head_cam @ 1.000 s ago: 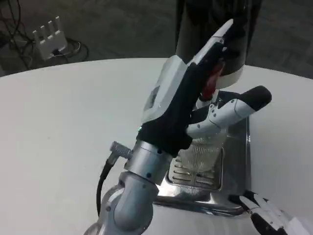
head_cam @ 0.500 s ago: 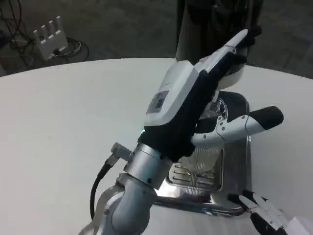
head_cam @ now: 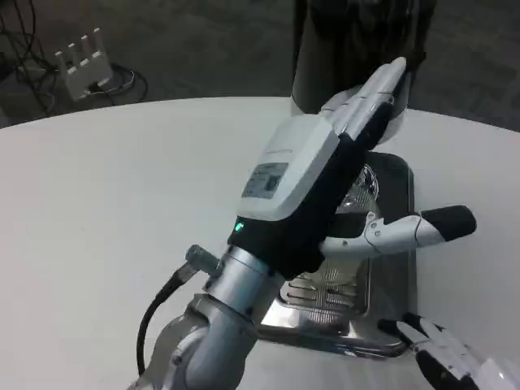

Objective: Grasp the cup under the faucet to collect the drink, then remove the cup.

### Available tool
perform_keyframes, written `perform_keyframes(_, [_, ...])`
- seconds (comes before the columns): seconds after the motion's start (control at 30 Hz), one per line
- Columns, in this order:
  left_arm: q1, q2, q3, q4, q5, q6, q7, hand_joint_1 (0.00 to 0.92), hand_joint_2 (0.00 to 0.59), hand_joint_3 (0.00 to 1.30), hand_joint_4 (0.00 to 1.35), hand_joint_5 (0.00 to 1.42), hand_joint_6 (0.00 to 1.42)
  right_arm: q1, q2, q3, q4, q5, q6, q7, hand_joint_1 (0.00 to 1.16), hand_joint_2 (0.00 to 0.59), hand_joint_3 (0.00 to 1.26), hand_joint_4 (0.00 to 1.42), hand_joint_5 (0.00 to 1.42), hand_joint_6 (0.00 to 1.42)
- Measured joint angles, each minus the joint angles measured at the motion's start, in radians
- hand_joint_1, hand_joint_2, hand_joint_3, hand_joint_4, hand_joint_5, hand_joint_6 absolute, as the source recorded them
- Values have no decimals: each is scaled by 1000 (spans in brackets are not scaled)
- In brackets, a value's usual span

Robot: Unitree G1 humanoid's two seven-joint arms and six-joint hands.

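Head view: the left hand [head_cam: 325,175] reaches up toward one o'clock over the steel drip tray [head_cam: 398,244], fingers straight and together, thumb stuck out toward three o'clock; it grasps nothing, released. Its bulk hides most of the tray and the foot of the dark dispenser [head_cam: 357,41] at twelve o'clock. The cup [head_cam: 361,185] can hardly be made out: only a glint of clear glass shows past the hand's three o'clock edge, on the tray below the dispenser. At five o'clock the right hand [head_cam: 451,361] is cut off by the frame; it is open and holds nothing. A white router lies at ten o'clock.
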Motion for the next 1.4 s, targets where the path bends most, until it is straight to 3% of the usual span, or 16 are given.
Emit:
perform_keyframes(0.23, [-4, 8, -11, -1, 23, 9, -1, 0, 71, 4, 0, 99, 72, -3, 0, 1, 0, 0, 0, -1, 451, 478, 115, 20, 0, 0])
perform_keyframes(0.5, [-8, 8, -13, 26, -52, -36, -25, 0, 74, 41, 35, 148, 120, -3, 0, 0, 0, 3, 0, -8, 451, 478, 115, 20, 0, 0])
perform_keyframes(1.0, [-9, 15, -10, 28, -66, -48, -78, 0, 70, 64, 64, 179, 144, -3, 1, 6, 2, 10, 0, -12, 453, 478, 114, 28, 0, 0])
perform_keyframes(1.1, [-6, 15, -8, 24, -66, -48, -78, 0, 68, 64, 65, 181, 145, -15, 8, 6, 28, 56, -13, -35, 553, 414, 114, 46, 0, 0])
perform_keyframes(1.17, [-3, 15, -7, 20, -66, -46, -78, 0, 67, 64, 65, 181, 145, -28, 10, 4, 64, 46, -45, -86, 685, 284, 114, 80, 22, 0])
perform_keyframes(1.2, [-1, 15, -5, 16, -66, -44, -78, 0, 67, 64, 65, 181, 146, -35, 12, 4, 85, 41, -67, -117, 729, 256, 123, 93, 35, 0])
perform_keyframes(1.4, [8, 13, -4, -2, -66, -27, -80, 0, 68, 64, 65, 182, 147, -123, 66, 19, 248, 91, -105, -233, 817, 206, 103, 91, 61, 53])
